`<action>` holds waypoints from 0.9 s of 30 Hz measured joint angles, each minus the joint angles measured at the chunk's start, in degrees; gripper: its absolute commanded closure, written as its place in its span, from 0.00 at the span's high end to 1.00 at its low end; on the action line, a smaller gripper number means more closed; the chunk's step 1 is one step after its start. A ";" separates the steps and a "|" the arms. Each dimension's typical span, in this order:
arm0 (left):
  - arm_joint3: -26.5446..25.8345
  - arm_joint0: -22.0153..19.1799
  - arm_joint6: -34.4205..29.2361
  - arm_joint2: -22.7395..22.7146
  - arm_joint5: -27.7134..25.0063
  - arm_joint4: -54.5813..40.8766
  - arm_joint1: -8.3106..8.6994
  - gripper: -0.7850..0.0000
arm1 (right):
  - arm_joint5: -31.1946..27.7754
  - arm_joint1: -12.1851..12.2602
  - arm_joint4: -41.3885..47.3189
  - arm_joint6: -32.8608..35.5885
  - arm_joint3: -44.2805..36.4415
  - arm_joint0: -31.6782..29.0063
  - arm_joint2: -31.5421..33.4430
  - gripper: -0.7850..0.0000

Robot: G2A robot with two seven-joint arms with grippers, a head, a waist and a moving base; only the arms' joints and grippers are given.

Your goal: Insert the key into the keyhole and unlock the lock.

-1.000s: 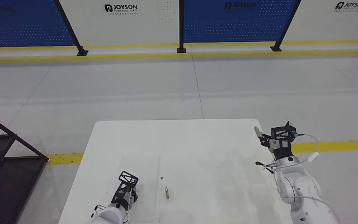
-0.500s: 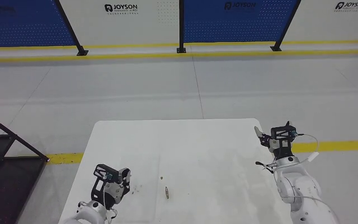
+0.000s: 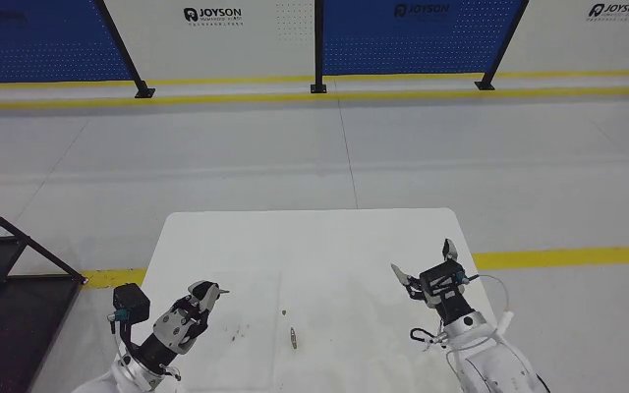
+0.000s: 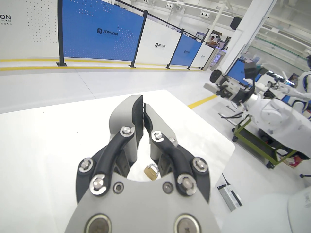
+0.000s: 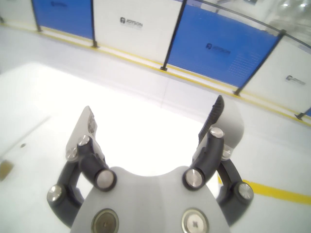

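Observation:
A small brass padlock (image 3: pixel 293 338) lies near the table's front edge, a little left of the middle; it also shows through the base of my left gripper in the left wrist view (image 4: pixel 151 171) and at the border of the right wrist view (image 5: pixel 4 168). Just behind the padlock lies a tiny dark item (image 3: pixel 284 313), too small to make out. My left gripper (image 3: pixel 210 291) hovers left of the padlock, shut on a thin, pointed item, likely the key. My right gripper (image 3: pixel 423 266) stands open and empty over the table's right part (image 5: pixel 153 116).
The white table (image 3: pixel 314 246) is bare apart from these items and a few faint marks near the left gripper. Its right edge runs just beyond the right gripper. A black frame (image 3: pixel 29 260) stands off the table's left side.
My left arm has swung so its gripper now points level, toward the back and right. My right gripper has come inward from the table's right edge, leftward and nearer the front.

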 measured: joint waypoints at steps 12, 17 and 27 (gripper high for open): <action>-0.03 0.01 -0.03 0.03 0.09 0.05 0.00 0.00 | -7.88 0.42 -11.94 -0.72 -2.18 -8.00 -12.39 1.00; -0.03 0.01 -0.03 0.03 0.09 0.05 0.00 0.00 | -8.96 0.21 -14.36 0.40 0.51 -7.03 -17.46 1.00; -0.03 0.01 -0.02 0.03 0.09 0.05 0.00 0.00 | -4.51 -2.42 -13.81 7.15 12.07 4.00 -29.38 1.00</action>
